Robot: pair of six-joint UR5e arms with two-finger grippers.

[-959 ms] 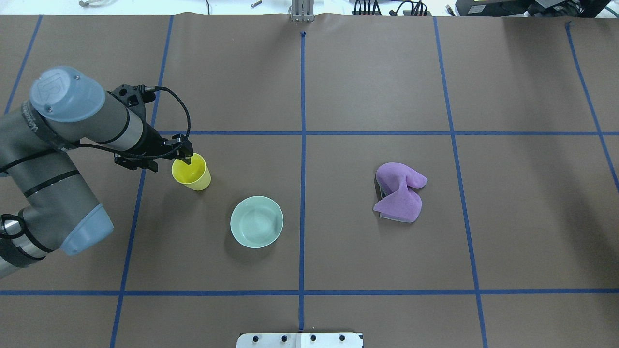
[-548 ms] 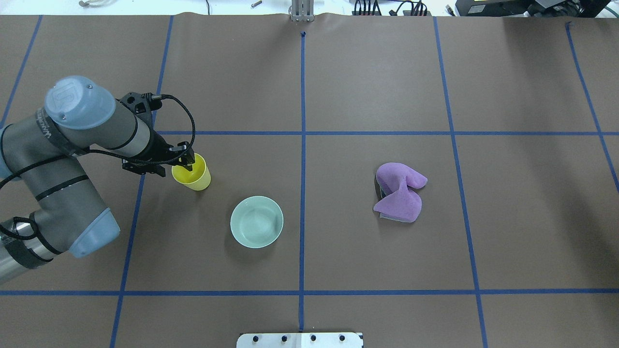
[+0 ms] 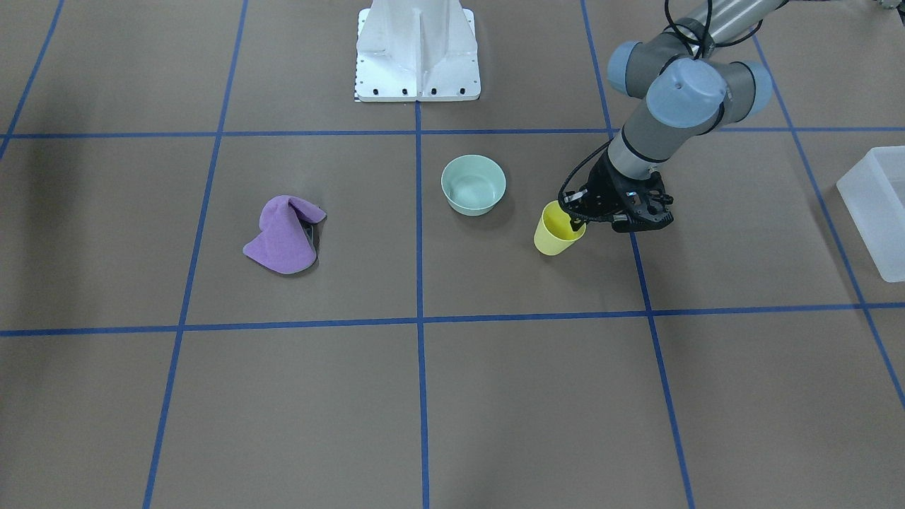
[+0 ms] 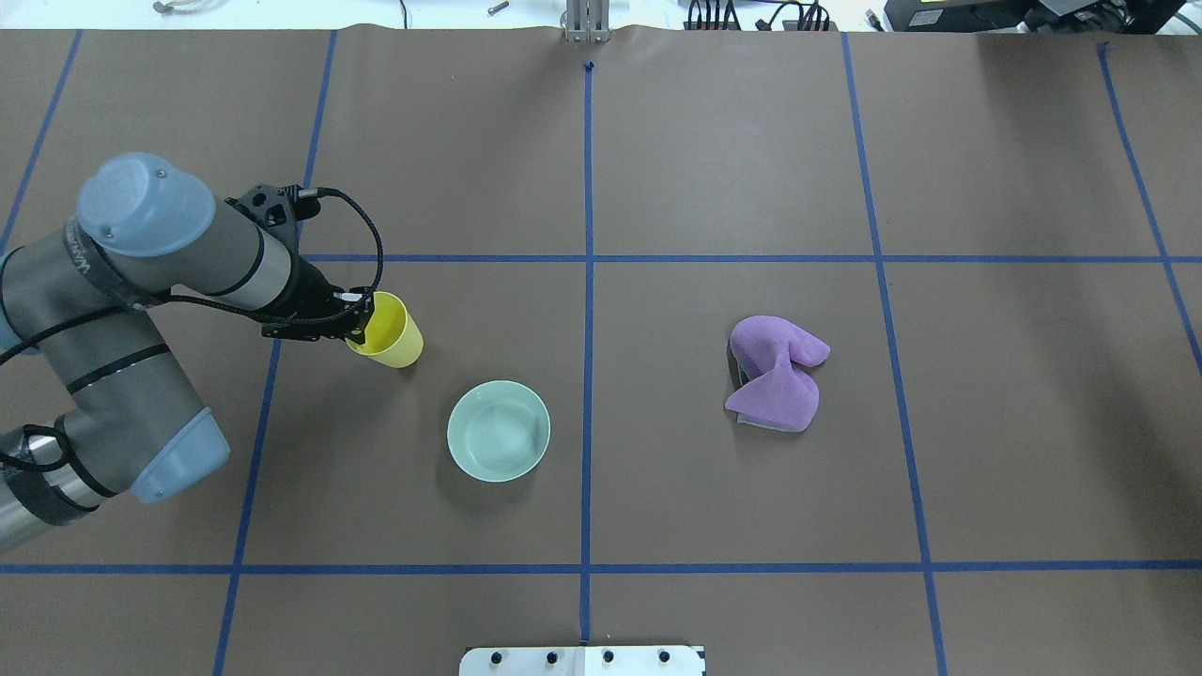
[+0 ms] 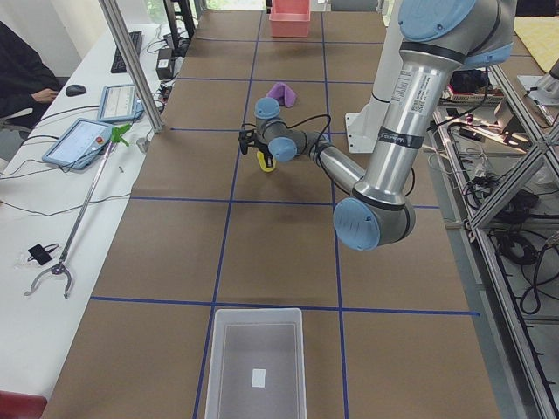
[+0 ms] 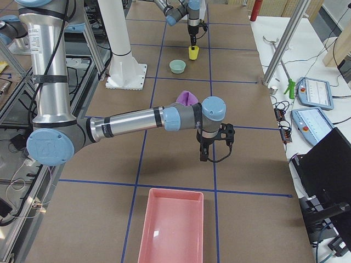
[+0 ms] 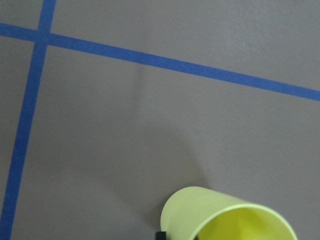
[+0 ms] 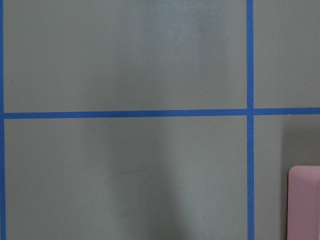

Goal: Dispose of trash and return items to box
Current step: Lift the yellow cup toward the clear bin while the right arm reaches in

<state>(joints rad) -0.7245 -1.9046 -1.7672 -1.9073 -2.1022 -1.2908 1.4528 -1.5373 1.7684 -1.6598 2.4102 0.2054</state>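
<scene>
The yellow cup is upright, its mouth under my left gripper, which is shut on its rim. The pair also shows in the front view, cup and gripper. In the left wrist view the cup sits at the bottom edge. The mint-green bowl stands upright and empty a little right of the cup. The frosted box stands far off on the robot's left, and is empty but for a label in the exterior left view. My right gripper hangs over bare table; I cannot tell its state.
A crumpled purple cloth lies in the right half of the table. A pink tray stands at the table's right end, beyond the right gripper. The white robot pedestal is at the robot's side of the table.
The yellow cup has shifted slightly right, held by its rim. The left arm's elbow moved a little. Bowl and cloth have not moved.
</scene>
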